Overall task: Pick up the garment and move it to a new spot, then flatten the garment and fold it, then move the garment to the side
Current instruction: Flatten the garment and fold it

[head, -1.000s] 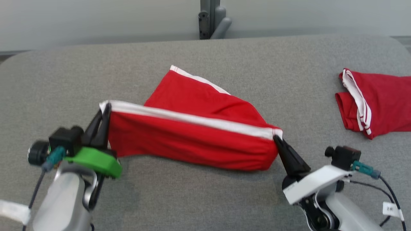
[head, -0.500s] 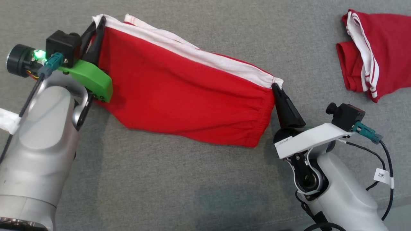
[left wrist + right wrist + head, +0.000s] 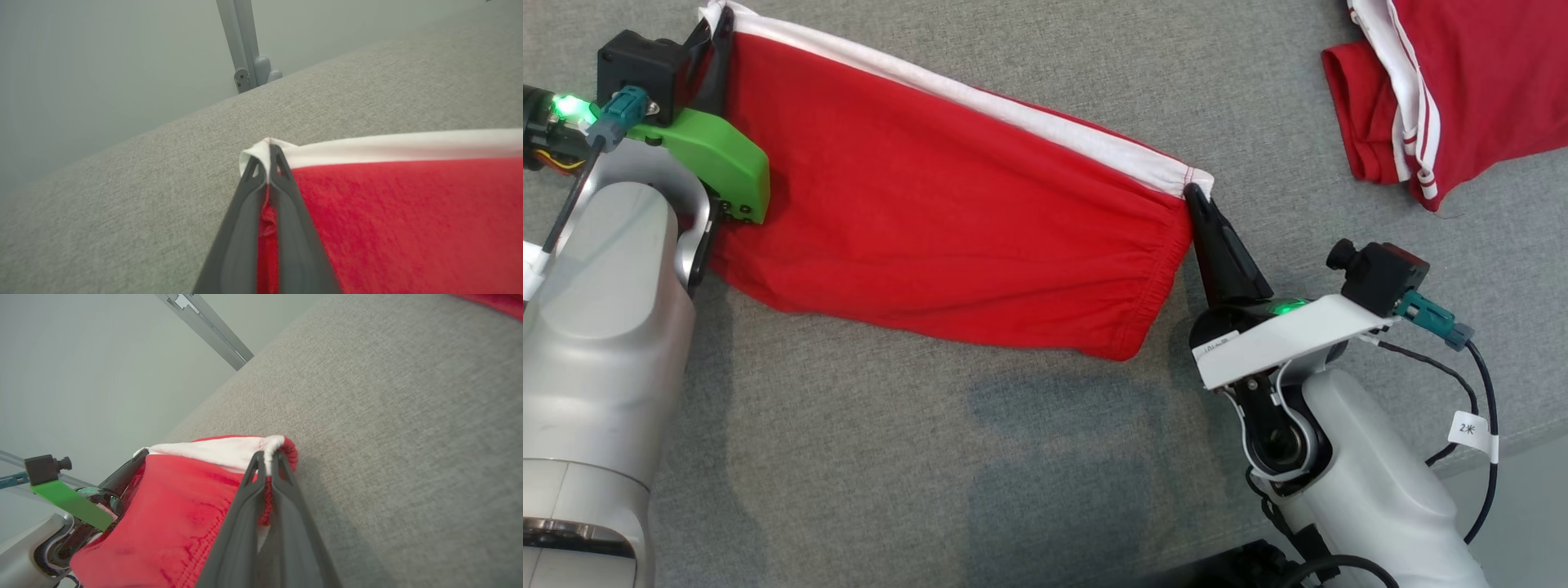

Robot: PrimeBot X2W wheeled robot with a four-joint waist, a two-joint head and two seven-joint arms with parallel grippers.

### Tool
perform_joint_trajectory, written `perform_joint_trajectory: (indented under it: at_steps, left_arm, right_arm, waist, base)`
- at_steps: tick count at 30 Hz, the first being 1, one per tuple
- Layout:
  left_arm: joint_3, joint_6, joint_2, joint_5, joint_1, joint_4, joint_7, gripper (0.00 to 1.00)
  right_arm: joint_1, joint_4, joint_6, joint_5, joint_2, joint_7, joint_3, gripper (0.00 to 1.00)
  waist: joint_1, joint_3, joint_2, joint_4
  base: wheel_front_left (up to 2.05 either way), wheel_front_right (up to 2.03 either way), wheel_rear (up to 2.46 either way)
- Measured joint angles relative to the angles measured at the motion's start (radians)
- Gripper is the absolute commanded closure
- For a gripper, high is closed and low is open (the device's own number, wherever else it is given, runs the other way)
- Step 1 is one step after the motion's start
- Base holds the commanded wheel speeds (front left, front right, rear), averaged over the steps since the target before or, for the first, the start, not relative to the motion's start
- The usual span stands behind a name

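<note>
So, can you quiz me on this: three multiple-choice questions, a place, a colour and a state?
1. Where is the second red garment? A) under an arm B) right of the held garment, apart C) atop it
2. The held garment's edge band is: A) white B) blue C) black
3. The left gripper and right gripper are: A) both open B) one open C) both shut on the held garment
B, head view shows it far right; A, a white strip runs corner to corner; C, wrist views show cloth pinched.
</note>
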Motion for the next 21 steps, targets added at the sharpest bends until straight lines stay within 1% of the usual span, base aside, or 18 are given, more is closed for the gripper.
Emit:
perform_joint_trajectory:
  at_steps: [1, 7, 11, 14, 21]
  left_arm:
    - [0.006, 0.002, -0.001, 0.0, 0.001, -0.002, 0.0, 0.0]
    - [0.044, 0.018, -0.015, 0.001, 0.051, -0.051, 0.0, 0.0]
    - [0.092, 0.025, -0.014, -0.005, 0.109, -0.092, 0.0, 0.0]
    - [0.122, 0.027, -0.02, -0.008, 0.161, -0.132, 0.0, 0.0]
    - [0.223, 0.026, -0.044, -0.008, 0.329, -0.265, 0.0, 0.0]
  right_arm:
    - [-0.001, 0.002, 0.0, -0.004, 0.002, 0.0, 0.003, 0.0]
    - [0.009, 0.014, 0.0, -0.078, 0.005, 0.0, -0.042, 0.0]
    - [0.034, 0.017, 0.0, -0.127, 0.01, 0.0, -0.081, 0.0]
    - [0.059, 0.015, 0.0, -0.191, 0.011, 0.0, -0.121, 0.0]
    - [0.13, -0.009, 0.0, -0.382, 0.011, 0.0, -0.2, 0.0]
  waist:
    - [0.0, 0.001, 0.0, -0.002]
    - [0.0, -0.026, 0.0, 0.002]
    - [-0.0001, -0.063, -0.0001, 0.01]
    - [-0.0001, -0.094, -0.0002, 0.015]
    - [-0.0001, -0.176, -0.0003, 0.03]
  base:
    - [0.0, 0.0, 0.0]
    - [0.0, 0.0, 0.0]
    - [0.0, 0.0, 0.0]
    - [0.0, 0.0, 0.0]
    - [0.0, 0.0, 0.0]
